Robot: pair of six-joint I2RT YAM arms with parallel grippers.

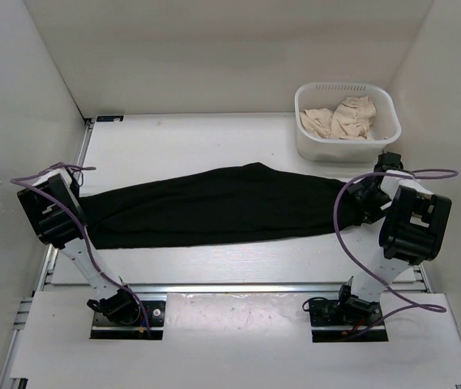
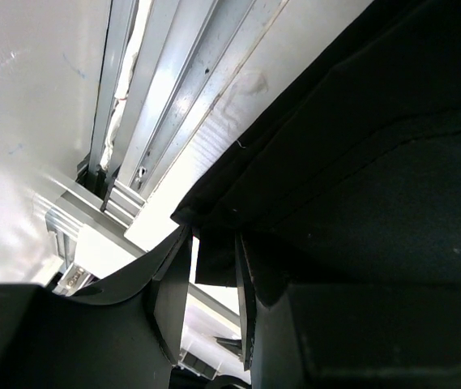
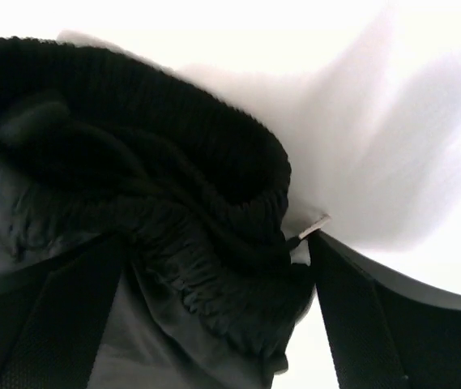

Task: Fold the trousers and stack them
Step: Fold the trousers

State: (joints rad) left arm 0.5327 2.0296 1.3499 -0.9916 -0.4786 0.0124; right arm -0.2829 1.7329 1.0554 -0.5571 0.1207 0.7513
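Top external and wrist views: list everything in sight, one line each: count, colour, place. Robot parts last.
Black fabric trousers: one pair, black, stretched flat across the table's middle from left to right.
White plastic basket: one, white, far right corner of the table.
Beige cloth pieces: crumpled heap, count unclear, beige, inside the basket.
White table: one, white, beneath it all.
Purple cables: two, purple, one looping along each arm.
Left gripper: one, black, at the trousers' left end, grip unclear.
Right gripper: one, black, open wide around the ribbed waistband.
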